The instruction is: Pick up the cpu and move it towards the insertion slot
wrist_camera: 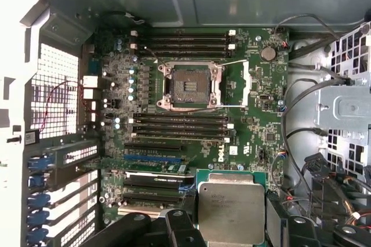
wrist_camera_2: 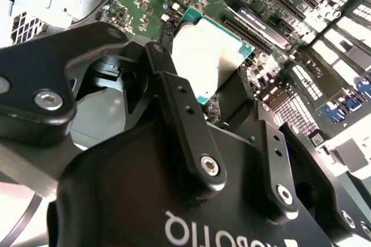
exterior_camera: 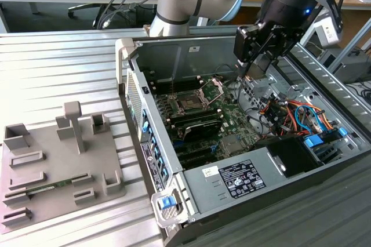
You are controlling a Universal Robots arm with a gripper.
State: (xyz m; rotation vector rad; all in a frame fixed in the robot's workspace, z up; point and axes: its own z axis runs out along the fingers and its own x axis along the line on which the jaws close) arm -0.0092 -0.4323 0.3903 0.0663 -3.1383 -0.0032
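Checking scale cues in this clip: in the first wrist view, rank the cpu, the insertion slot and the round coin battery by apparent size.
1. cpu, though nearness to the camera inflates it
2. insertion slot, unsure against the cpu
3. coin battery, clearly smallest

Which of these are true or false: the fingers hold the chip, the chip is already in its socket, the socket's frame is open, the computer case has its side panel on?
1. The fingers hold the cpu. True.
2. The cpu sits in the insertion slot. False: it is held above the board, apart from the slot.
3. The slot's metal frame is open. True.
4. The computer case is closed. False: its side is open, the board exposed.
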